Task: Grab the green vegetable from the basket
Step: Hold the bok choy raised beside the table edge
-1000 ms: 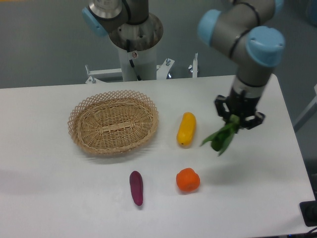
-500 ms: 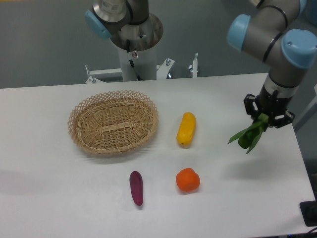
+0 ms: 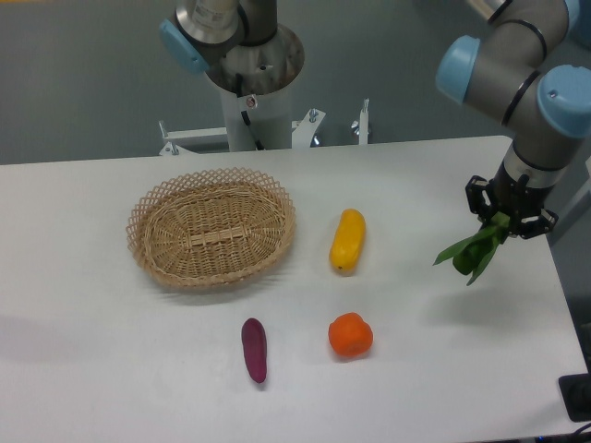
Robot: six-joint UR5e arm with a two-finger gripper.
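Clamped by the fingers [image 3: 506, 221], the leafy dark green vegetable [image 3: 473, 253] has been carried further right over the table [image 3: 111, 351] (well apart from the empty tan wicker basket [image 3: 211, 228]), so the pick looks done.

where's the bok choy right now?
The bok choy hangs from the gripper, lifted over the table's far right side, well right of the yellow vegetable and nowhere near the basket.
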